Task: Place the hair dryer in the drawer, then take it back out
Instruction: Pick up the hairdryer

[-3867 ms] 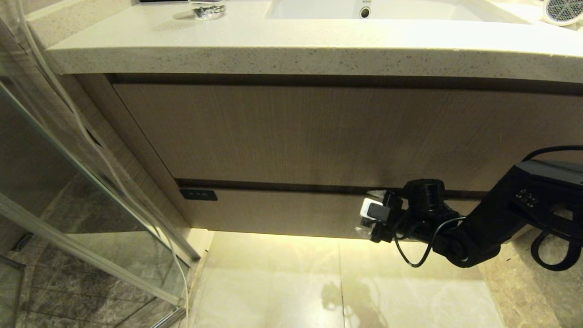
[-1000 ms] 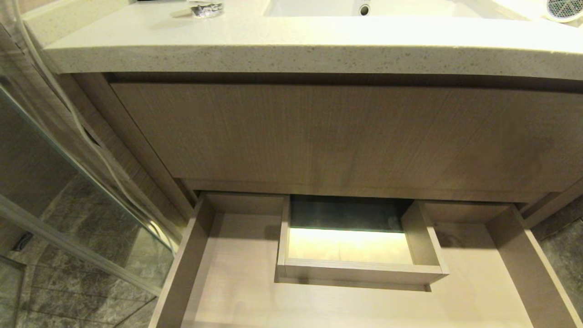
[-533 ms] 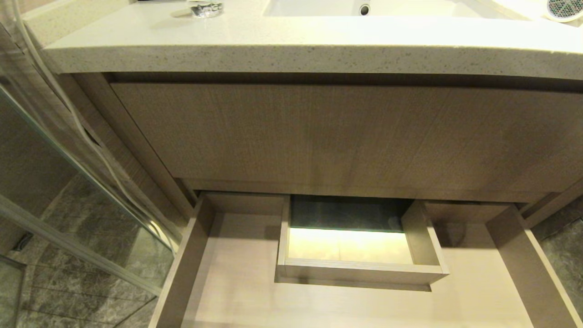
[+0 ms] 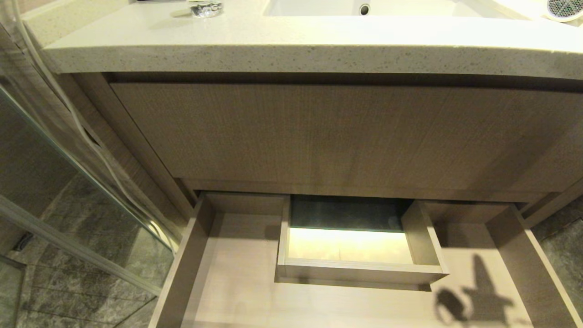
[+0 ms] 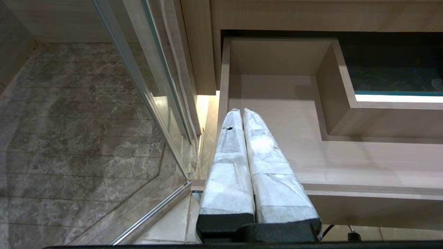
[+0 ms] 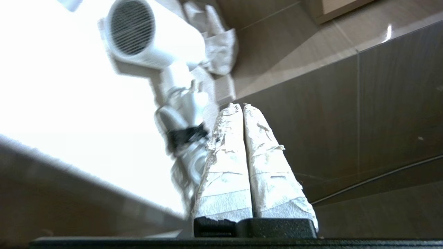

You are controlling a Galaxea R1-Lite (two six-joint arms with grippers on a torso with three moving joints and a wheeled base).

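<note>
The tabletop (image 4: 282,43), pale and speckled, runs across the top of the head view with the sink (image 4: 364,7) set into it. Below it the drawer (image 4: 237,291) stands pulled open, its pale floor bare around a boxed cutout (image 4: 360,269).

The right end effector (image 6: 241,108) has its taped fingers pressed together and grips nothing; it points at the dryer (image 6: 152,41) without touching it. The left end effector (image 5: 240,112) is likewise closed and empty, hanging over the drawer's left end.

The dryer lies on the tabletop's right end: white, fat barrel, round grey mesh grille, its cord (image 6: 183,138) bundled below the handle. A cloth (image 6: 218,45) lies just beside it.
</note>
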